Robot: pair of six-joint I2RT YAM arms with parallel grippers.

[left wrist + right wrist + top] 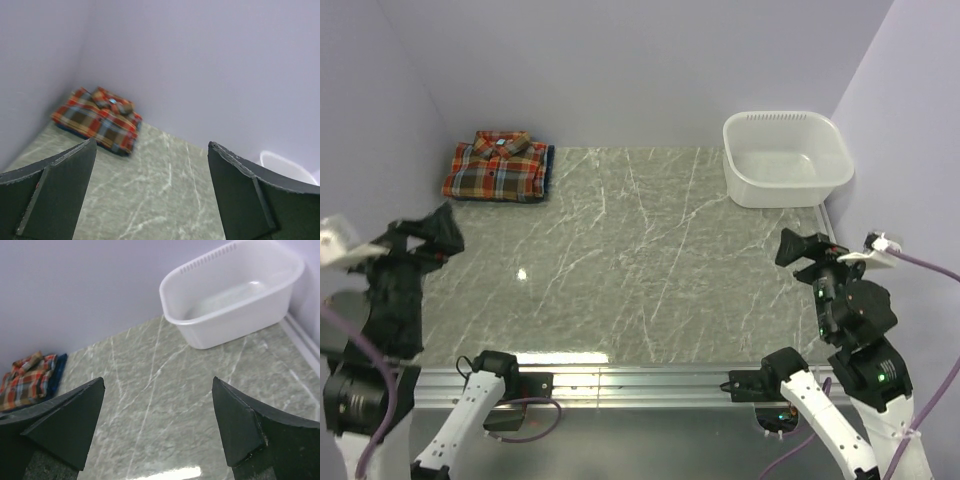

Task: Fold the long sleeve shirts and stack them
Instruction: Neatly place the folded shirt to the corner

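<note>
The left pincer [423, 233] hangs above the near left edge of the worktop [620, 260], its jaws spread wide with nothing between them. In its own wrist view, the left pincer [151, 145] shows two dark fingers [55, 190] framing only bare marbled surface. The right pincer [808, 250] is raised over the near right side, also gaping wide and holding nothing. From its wrist camera, the right pincer [157, 382] has just the grey-green stone showing through the gap.

Well away from both, in the far left corner against the walls, lies the red-orange plaid shirt [496, 167], folded into a neat rectangle with its collar uppermost and turned toward the back wall. The left wrist view shows the same shirt [97, 119], somewhat blurred, and the right wrist view catches it at the left edge [25, 382]. Beneath it a dark blue strip sticks out along the right side, which seems to be the blue shirt [549, 170] under the red one. So little of it shows that its fold cannot be judged [57, 372].

In the far right corner stands the white tub [780, 190], upright, with a row of slots under its back rim. It is well apart from the shirts [220, 330].
</note>
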